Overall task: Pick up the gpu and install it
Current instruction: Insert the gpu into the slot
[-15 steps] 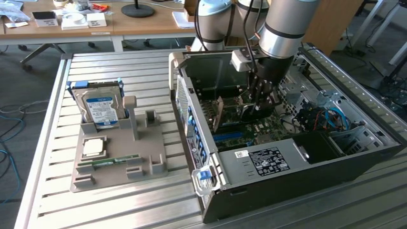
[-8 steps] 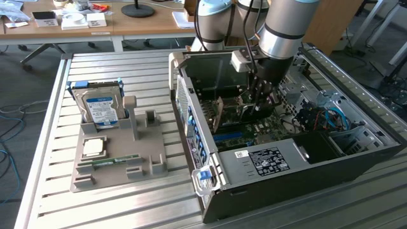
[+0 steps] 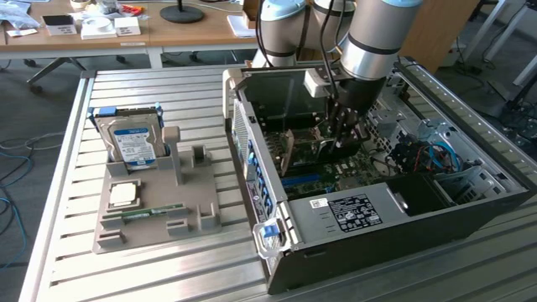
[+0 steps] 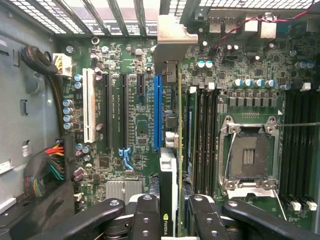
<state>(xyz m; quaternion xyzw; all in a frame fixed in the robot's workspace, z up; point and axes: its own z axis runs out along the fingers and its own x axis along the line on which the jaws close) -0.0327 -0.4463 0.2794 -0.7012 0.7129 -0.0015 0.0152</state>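
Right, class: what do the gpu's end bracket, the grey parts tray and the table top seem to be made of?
End bracket of the gpu: bare sheet metal, probably steel; silvery, folded edge. Parts tray: matte grey plastic, probably, from its moulded look. Table top: likely aluminium; pale metallic slats with grooves.

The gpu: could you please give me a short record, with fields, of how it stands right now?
gpu: edge-on over the motherboard, beside the blue slot
gripper: shut on the gpu, inside the computer case
seated in slot: cannot tell
grey tray: at the exterior view's left, holding the hard drive
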